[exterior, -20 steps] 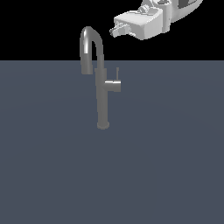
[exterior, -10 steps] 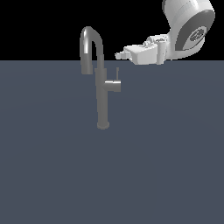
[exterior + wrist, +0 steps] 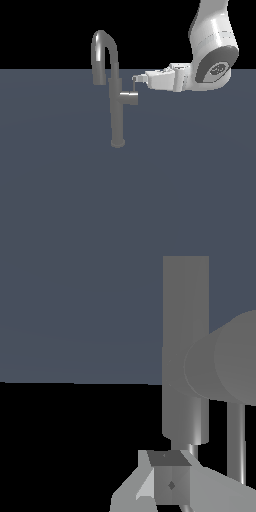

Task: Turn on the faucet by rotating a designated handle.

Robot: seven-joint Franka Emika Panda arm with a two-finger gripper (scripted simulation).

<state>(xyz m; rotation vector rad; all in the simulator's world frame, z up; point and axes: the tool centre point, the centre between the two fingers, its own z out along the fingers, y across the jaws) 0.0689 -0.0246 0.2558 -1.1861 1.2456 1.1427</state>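
Note:
The faucet is a tall slim grey column with a hooked gooseneck spout, standing on the dark floor. A short side stub points to the exterior view's right and carries the handle, a thin upright lever rod. My gripper reaches in from the exterior view's right, level with the lever's top end and at or very near it. Its fingers look closed together and hold nothing. In the wrist view the column, stub and lever loom close beyond my fingertips.
The white arm comes down from the exterior view's upper right. The flat dark grey-blue floor spreads around the faucet's base, with black background behind.
My gripper has come down and moved slightly toward the exterior view's right, from high up beside the spout to the top of the handle lever. The faucet has not moved.

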